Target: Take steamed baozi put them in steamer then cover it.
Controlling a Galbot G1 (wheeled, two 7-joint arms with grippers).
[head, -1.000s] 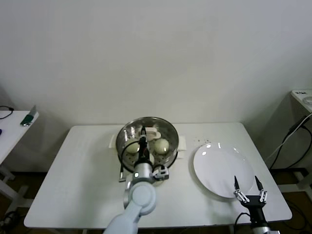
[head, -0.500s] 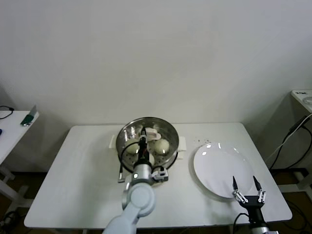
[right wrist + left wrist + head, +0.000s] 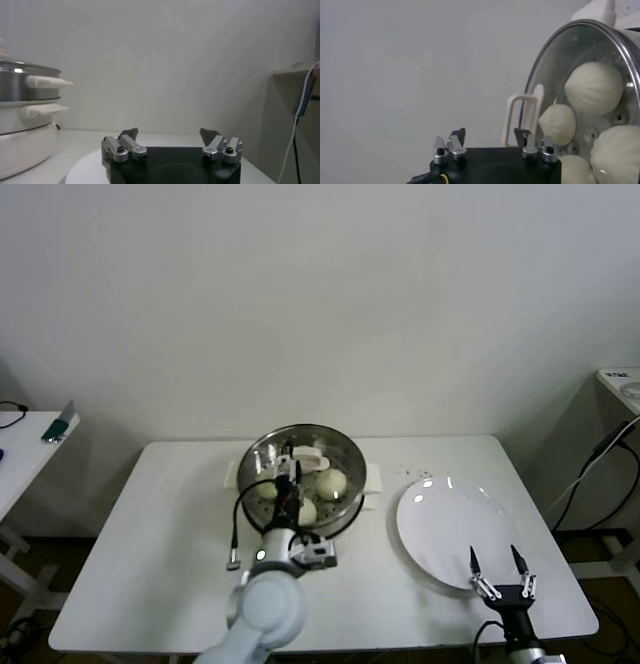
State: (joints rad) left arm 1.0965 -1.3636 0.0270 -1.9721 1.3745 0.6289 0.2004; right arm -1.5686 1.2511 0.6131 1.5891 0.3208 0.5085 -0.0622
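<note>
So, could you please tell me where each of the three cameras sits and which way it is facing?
Head view: above the table, facing forward and down at the steamer and plate; both arms show.
Left wrist view: behind the open left hand, facing the glass cover over the baozi.
Right wrist view: behind the open right hand, low over the plate, facing the wall.
All three share the steamer.

You see a white worktop [image 3: 150, 534] carrying the steamer [image 3: 345, 456] near its far middle and a white plate [image 3: 440, 529] just beside it toward your right.
</note>
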